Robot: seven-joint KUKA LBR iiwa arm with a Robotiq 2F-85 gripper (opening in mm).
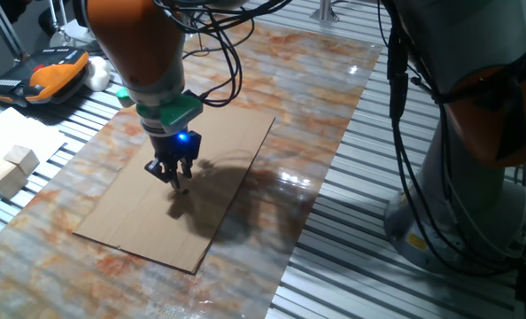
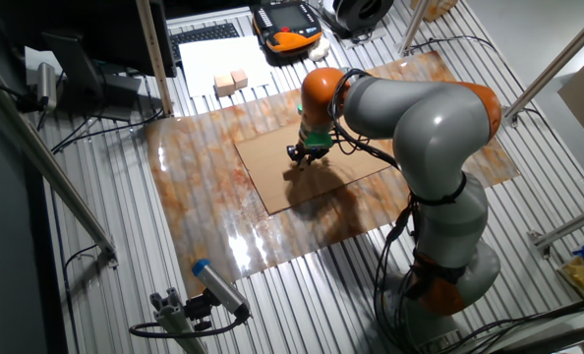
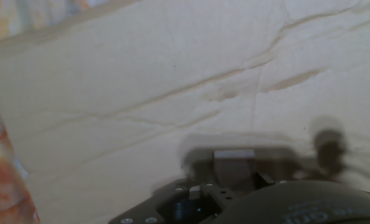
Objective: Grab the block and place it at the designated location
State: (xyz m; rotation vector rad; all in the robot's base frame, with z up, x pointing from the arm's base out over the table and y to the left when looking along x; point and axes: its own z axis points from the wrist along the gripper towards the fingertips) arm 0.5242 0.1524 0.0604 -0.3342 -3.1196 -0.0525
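Note:
My gripper (image 1: 176, 180) hangs low over the brown cardboard sheet (image 1: 223, 151), fingertips just above it. The jaws stand close together. In the hand view a small grey square piece, the block (image 3: 233, 165), sits between the dark blurred fingers, so the gripper looks shut on it. A small dark round shadow (image 3: 329, 147), blurred, falls on the cardboard (image 3: 141, 81) to the right of the block. The other fixed view shows the gripper (image 2: 300, 157) over the cardboard's (image 2: 272, 192) upper half. The block is too small to make out in both fixed views.
Two larger pale wooden blocks (image 1: 11, 168) stand on paper left of the marbled mat (image 1: 334, 97); they also show in the other fixed view (image 2: 230, 82). An orange pendant (image 1: 55, 71) lies at the back left. The arm's base (image 1: 475, 177) and cables fill the right.

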